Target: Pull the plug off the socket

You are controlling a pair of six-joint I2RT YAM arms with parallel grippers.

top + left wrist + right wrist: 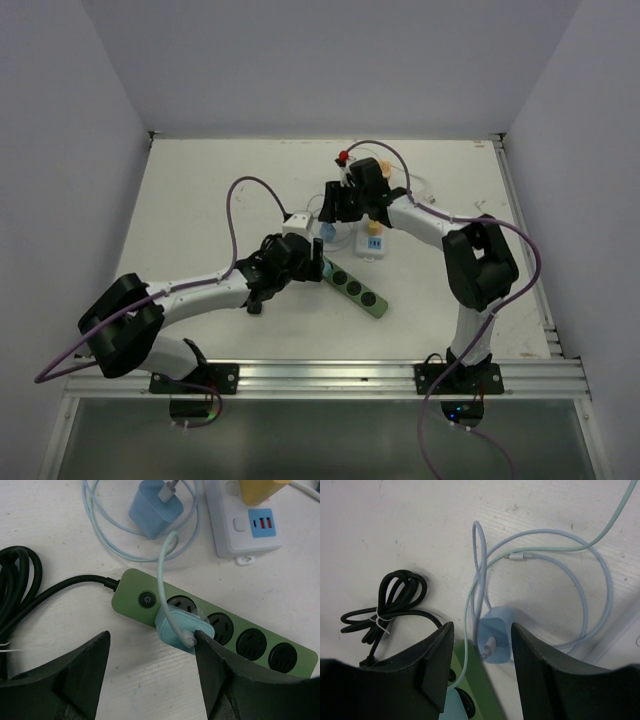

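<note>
A green power strip (250, 640) lies on the white table, also in the top view (360, 290). A teal plug (177, 630) with a pale cable sits in its second socket from the switch. My left gripper (150, 647) is open over the strip's switch end. Its right finger (225, 675) touches the plug's edge and its left finger (75, 675) is over bare table. My right gripper (481, 627) is open above a loose blue charger (496, 635) that lies just beyond the strip (480, 690).
A white power strip (240, 530) with a yellow plug (260, 490) lies beyond the green one. The blue charger (155, 510) and its looped pale cable (590, 580) lie left of the white strip. A bundled black cord (390, 605) lies left of the strip.
</note>
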